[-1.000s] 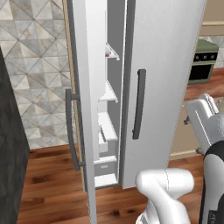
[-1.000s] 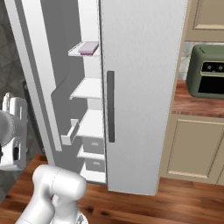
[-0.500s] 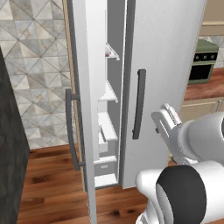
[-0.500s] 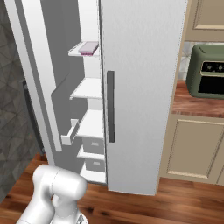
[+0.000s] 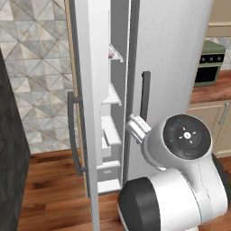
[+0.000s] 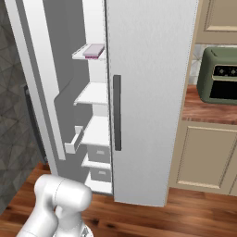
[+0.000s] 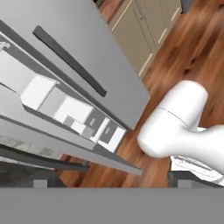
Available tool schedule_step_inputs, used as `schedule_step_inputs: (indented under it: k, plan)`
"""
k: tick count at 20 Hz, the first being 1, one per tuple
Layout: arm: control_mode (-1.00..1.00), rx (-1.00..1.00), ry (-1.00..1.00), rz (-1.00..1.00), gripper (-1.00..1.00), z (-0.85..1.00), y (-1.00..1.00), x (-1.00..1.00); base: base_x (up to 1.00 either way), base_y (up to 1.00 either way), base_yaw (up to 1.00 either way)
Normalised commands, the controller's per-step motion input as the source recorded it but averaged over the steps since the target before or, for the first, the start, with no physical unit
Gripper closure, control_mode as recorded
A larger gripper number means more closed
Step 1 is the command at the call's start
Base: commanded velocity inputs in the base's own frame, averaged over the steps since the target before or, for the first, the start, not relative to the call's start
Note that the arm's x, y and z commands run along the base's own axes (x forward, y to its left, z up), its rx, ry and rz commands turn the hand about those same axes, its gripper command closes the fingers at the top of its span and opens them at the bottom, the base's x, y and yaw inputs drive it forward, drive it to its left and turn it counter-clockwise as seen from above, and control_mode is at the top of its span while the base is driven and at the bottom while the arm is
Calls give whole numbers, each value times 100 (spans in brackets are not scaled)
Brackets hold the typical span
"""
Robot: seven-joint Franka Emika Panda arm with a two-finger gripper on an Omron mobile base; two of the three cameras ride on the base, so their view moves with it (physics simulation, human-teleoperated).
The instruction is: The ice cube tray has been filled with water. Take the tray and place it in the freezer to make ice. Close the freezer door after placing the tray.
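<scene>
right base view: ice cube tray (image 6: pixel 94 50) on freezer (image 6: pixel 95 95) shelf
claw (image 7: pixel 109 183): spread, empty
next: shut freezer door (image 5: pixel 85 113)

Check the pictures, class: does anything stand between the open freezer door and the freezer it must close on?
Nothing visible does. The freezer door stands ajar, the gap to the freezer is clear, and the tray lies on the top shelf.
</scene>
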Motion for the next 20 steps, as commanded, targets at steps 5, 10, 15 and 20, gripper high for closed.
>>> schedule_step_inputs:
  k: [5,10,15,20]
  plan:
    - [-100,-30,12,6,-100,-27,29,1,0,0,0]
    - [-100,-35,16,1,-100,-41,21,17,0,0,0]
    - [-100,-31,13,0,-100,-52,3,15,0,0,0]
    - [-100,-25,10,0,-100,-58,0,13,0,0,0]
